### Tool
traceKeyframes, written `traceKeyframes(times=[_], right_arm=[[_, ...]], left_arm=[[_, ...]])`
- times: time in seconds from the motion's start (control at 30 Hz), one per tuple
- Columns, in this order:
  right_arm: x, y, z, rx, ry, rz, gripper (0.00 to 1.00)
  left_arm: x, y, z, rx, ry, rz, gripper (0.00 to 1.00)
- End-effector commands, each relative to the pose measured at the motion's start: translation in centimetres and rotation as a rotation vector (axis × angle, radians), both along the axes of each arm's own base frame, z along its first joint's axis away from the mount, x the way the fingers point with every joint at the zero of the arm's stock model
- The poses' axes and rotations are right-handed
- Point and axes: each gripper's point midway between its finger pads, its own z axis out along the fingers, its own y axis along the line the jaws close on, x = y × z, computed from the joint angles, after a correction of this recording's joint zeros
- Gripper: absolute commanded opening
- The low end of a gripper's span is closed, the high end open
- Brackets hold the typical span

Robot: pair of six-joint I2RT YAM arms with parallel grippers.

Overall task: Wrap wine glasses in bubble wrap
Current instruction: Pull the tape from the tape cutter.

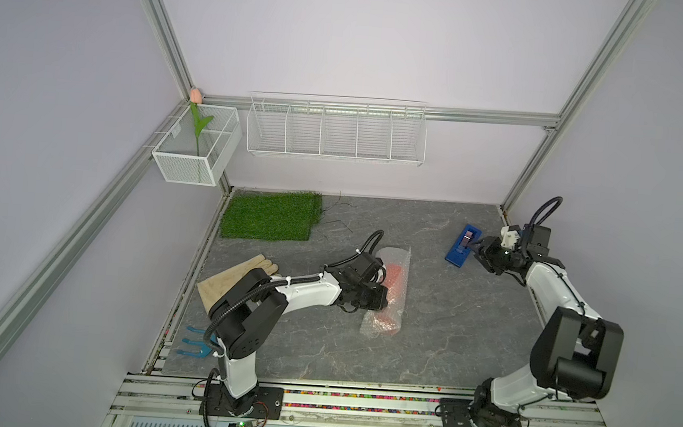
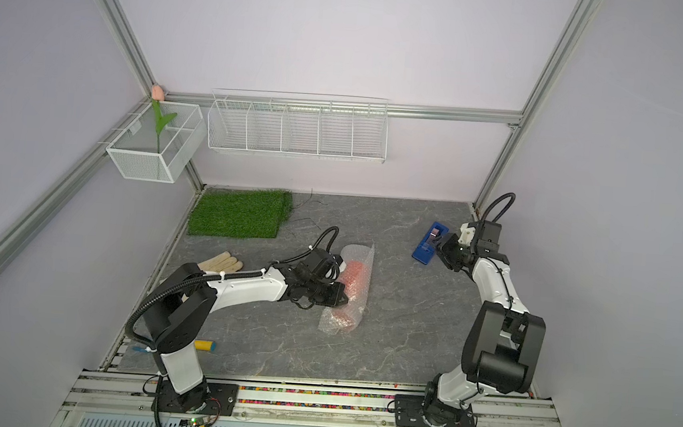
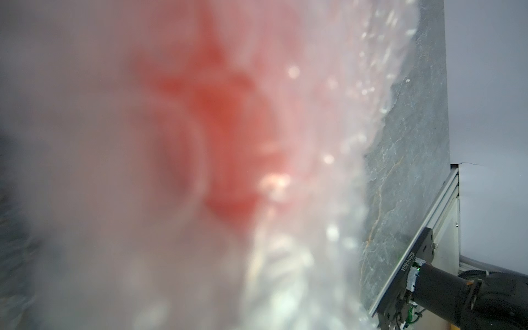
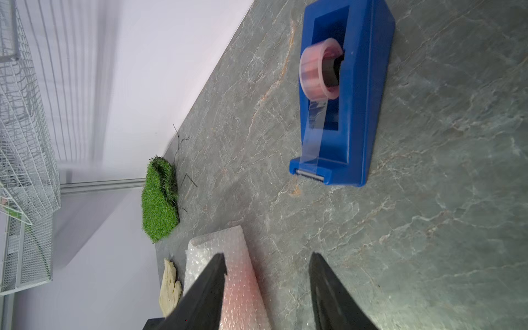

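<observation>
The bubble wrap lies rolled into a long bundle in the middle of the table. The red-orange wine glass shows through it. My left gripper is at the bundle's waist, shut on the bubble wrap. In the left wrist view, blurred bubble wrap with the red wine glass behind it hides the jaws. My right gripper hovers at the back right, open and holding nothing. In its wrist view the bubble wrap lies beyond the fingertips.
A blue tape dispenser stands just in front of the right gripper. A green grass mat lies at the back left and a beige glove under the left arm. A blue hand rake lies front left. Wire baskets hang on the back wall.
</observation>
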Motion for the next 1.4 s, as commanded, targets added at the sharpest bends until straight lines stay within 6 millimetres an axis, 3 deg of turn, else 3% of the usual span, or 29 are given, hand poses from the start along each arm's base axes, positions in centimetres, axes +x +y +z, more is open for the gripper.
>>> traceKeyframes(times=[0.0,0.33,0.53,0.9,1.13,1.37], right_arm=[[1.4,-0.7,-0.2,-0.019,0.004,0.002,0.52],[4.4,-1.2,-3.4,0.015,0.067,0.003,0.55],[5.4,-1.3,-4.5,0.024,0.082,0.007,0.5],[6.4,-1.1,-5.8,0.049,0.1,0.015,0.42],[6.9,-0.7,-6.9,0.07,0.119,0.027,0.31],[7.0,-0.5,-7.6,0.087,0.125,0.028,0.3]], left_arm=[[-0.2,2.4,-1.7,0.096,0.013,0.025,0.07],[-0.2,2.6,-1.8,0.1,0.011,0.025,0.07],[-0.2,2.5,-2.0,0.094,0.018,0.02,0.07],[-0.4,2.2,-2.0,0.084,0.028,0.01,0.07],[-0.4,2.1,-2.0,0.078,0.032,0.009,0.07],[-0.5,2.1,-2.2,0.079,0.039,0.008,0.07]])
